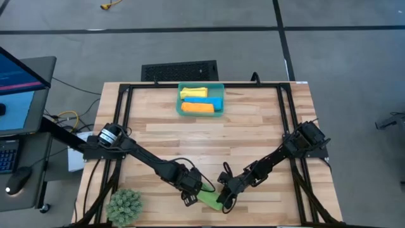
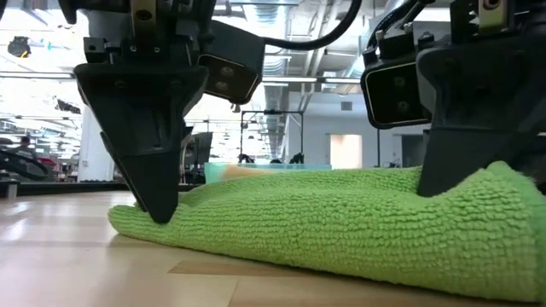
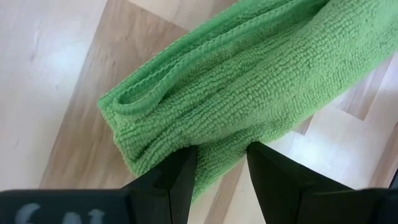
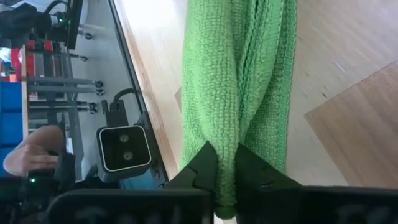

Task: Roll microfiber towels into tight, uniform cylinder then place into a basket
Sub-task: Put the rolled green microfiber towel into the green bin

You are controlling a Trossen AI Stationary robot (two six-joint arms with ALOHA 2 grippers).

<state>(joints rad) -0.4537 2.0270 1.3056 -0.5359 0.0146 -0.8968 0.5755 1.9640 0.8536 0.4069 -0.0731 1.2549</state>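
Note:
A green towel (image 1: 211, 201), rolled into a loose long bundle, lies on the wooden table near its front edge; the low view shows it (image 2: 324, 222) flat on the wood. My left gripper (image 1: 190, 193) stands over its left end, part open. My right gripper (image 1: 224, 193) is shut on its right part. The teal basket (image 1: 200, 100) sits at the table's far middle and holds a yellow, a blue and an orange rolled towel. My left gripper holds its two parted fingers at the roll's left end (image 3: 217, 155), coming steeply from above and lying across the roll. That end stays on the table (image 2: 158, 209). My right gripper pinches a raised ridge of the towel's layers (image 4: 227, 146) between its nearly closed fingers (image 4: 199, 168), slanting down from the table's right. How many layers it has I cannot tell. The towel there (image 2: 495, 196) bulges higher than the rest, its underside on the table.
A spiky green plant ball (image 1: 123, 206) sits at the front left corner. A black grate (image 1: 179, 69) lies beyond the far edge. A monitor and keyboard stand to the left (image 1: 16, 95). Bare wood stretches between towel and basket. A person's hand (image 4: 31, 155) shows beyond the table.

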